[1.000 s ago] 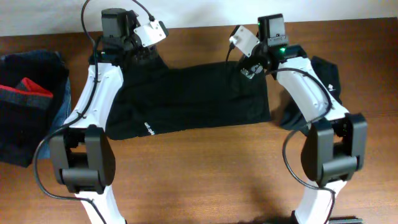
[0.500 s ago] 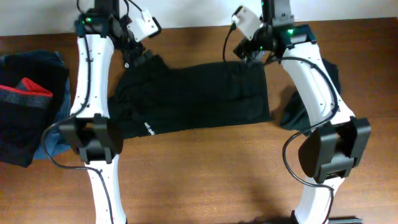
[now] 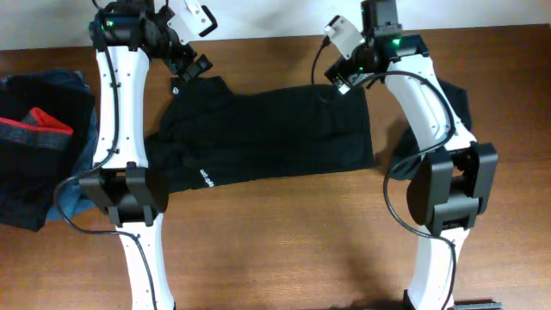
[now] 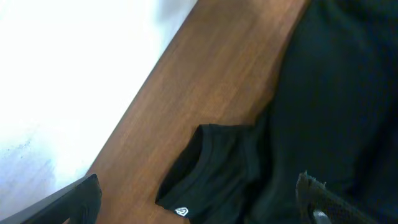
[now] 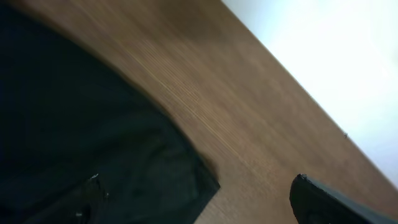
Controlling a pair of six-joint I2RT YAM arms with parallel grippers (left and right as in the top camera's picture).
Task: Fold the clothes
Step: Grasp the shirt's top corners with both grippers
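A large black shirt lies spread flat across the middle of the wooden table, with a small white logo near its front-left hem. My left gripper hovers open over the shirt's back-left corner, where a sleeve with a white logo mark shows between the fingers. My right gripper hovers open above the shirt's back-right corner, holding nothing. A second plain black piece lies bunched under the right arm.
At the left edge lies a pile of blue denim with a black piece striped red and grey on it. A white wall runs behind the table's back edge.
Both grippers have stayed at about the same place and height. Both grippers have stayed open above the shirt's back corners, and the shirt still lies flat.
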